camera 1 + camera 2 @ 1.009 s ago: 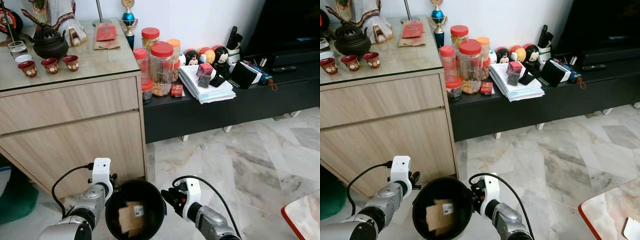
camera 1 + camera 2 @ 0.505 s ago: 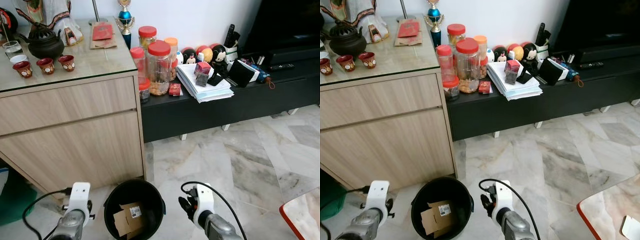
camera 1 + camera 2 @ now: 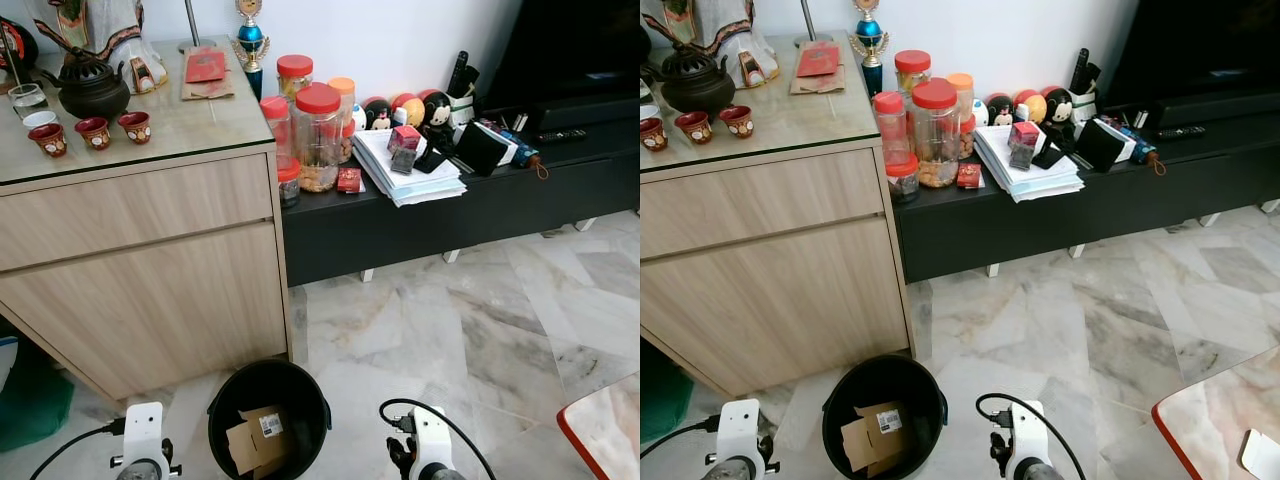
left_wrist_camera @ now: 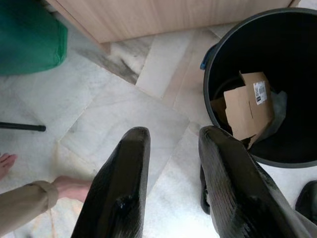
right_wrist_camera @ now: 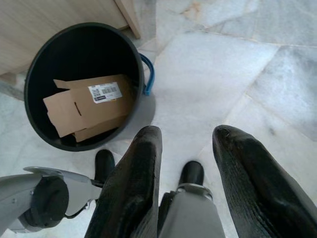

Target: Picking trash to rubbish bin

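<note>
A wooden cabinet stands at left, cups on its worktop. Below, the left gripper hangs by the floor, jaws spread and empty. Beside it the black bin holds folded cardboard. The right gripper hangs on the bin's other side, jaws spread, empty. Jars and papers sit on the dark TV bench.

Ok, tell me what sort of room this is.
Most likely a home living room. A low black TV console holds papers, toys and red-lidded snack jars; beside it a wooden cabinet carries a small teapot and cups, and the floor is marble tile.
</note>
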Controlling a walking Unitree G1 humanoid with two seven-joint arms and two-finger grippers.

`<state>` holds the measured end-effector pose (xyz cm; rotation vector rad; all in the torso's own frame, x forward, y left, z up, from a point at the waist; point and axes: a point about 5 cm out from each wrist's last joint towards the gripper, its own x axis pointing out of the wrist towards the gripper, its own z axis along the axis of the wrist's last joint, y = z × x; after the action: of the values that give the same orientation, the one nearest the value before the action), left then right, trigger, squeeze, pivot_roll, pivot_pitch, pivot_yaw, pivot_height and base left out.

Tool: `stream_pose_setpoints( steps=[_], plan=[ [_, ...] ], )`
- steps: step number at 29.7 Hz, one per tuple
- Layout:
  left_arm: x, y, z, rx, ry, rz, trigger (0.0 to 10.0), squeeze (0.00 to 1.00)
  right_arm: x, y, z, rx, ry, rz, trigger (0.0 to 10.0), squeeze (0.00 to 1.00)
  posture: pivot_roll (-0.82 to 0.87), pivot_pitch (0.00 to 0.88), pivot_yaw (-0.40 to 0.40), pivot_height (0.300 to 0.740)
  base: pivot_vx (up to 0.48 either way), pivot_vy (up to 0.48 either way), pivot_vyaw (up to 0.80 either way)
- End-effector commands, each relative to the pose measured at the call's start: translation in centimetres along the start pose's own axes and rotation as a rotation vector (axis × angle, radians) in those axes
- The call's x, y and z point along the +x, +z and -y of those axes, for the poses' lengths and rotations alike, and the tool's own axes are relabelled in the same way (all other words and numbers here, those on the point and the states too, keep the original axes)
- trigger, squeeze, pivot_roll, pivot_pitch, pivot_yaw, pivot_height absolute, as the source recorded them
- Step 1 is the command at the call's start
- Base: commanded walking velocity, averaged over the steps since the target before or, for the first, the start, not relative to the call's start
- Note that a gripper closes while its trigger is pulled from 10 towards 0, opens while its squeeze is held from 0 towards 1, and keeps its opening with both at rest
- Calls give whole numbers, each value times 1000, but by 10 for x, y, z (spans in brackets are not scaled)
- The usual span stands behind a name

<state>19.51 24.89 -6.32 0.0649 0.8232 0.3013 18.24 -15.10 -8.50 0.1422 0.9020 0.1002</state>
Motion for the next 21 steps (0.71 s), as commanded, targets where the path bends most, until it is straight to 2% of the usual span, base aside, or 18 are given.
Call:
stream_pose_setpoints(
  steps=[1, 7, 21],
  plan=[
    [-2, -9, 0, -9, 9, -36, 10000, 0, -1, -3, 2, 23, -16, -2, 10000, 0, 48, 0, -32, 740, 0, 0, 0],
    [0, -3, 2, -31, -2, -20, 10000, 0, 2, 6, -3, 35, 4, 27, 10000, 0, 42, 0, -29, 740, -319, 0, 0],
    [0, 0, 2, -49, -2, -10, 10000, 0, 2, 8, -5, 37, 14, 29, 10000, 0, 51, 0, -33, 740, -351, 0, 0]
  ],
)
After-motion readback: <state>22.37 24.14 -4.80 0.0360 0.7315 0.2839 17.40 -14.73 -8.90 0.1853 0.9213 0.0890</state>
